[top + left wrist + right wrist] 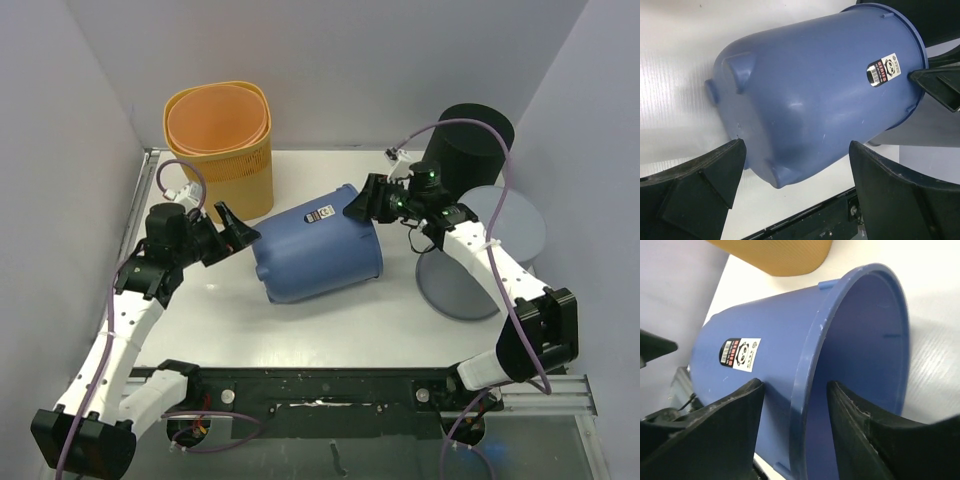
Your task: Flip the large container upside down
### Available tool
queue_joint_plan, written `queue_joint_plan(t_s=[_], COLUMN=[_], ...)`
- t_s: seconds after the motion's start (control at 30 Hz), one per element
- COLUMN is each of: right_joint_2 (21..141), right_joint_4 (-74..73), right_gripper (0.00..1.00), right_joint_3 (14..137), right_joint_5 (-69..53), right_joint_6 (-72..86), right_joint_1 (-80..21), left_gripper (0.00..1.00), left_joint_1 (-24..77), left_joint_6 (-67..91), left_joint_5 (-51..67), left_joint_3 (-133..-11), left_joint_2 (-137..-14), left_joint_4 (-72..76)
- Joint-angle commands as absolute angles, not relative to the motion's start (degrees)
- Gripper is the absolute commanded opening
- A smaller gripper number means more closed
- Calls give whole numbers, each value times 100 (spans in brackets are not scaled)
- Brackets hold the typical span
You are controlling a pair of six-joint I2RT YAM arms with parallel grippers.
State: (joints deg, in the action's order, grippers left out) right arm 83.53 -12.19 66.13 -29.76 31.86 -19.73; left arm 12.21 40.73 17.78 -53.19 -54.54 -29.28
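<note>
Blue container [318,250] x1 on side; L gripper [240,230], R gripper [360,205] both parted.

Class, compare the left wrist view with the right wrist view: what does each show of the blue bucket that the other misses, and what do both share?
Left wrist only: the blue bucket seen from its closed base, with small feet, between the spread fingers of the left gripper. Right wrist only: the bucket's hollow inside, the orange basket behind it, and the right gripper straddling the rim, one finger inside and one outside. Both: the bucket lying on its side on the white table, and its panda sticker.
</note>
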Motion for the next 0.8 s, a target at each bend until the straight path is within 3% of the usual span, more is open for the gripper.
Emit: queue_joint_plan(t_s=[0.0, 0.23, 0.47, 0.77], right_joint_2=[8478, 8374, 8125, 7936], right_joint_4=[-2232, -2856, -3090, -3171], right_gripper=[57, 77, 80, 71], right_joint_3=[7030, 7620, 7920, 7911], right_joint_5=[-2002, -1074, -692, -209], right_joint_6=[2515, 2206, 2145, 2207], right_joint_1=[-2370, -2658, -2822, -2850], left_gripper=[85, 85, 85, 85], left_joint_1=[1184, 1183, 1182, 1186], left_joint_6=[3932, 4072, 4477, 4595], left_joint_5=[1665, 2310, 2863, 3046], left_joint_3=[-5700, -5478, -5012, -4866], left_joint_2=[-5435, -5491, -5252, -5165], left_joint_4=[-2736, -2782, -2435, -2362])
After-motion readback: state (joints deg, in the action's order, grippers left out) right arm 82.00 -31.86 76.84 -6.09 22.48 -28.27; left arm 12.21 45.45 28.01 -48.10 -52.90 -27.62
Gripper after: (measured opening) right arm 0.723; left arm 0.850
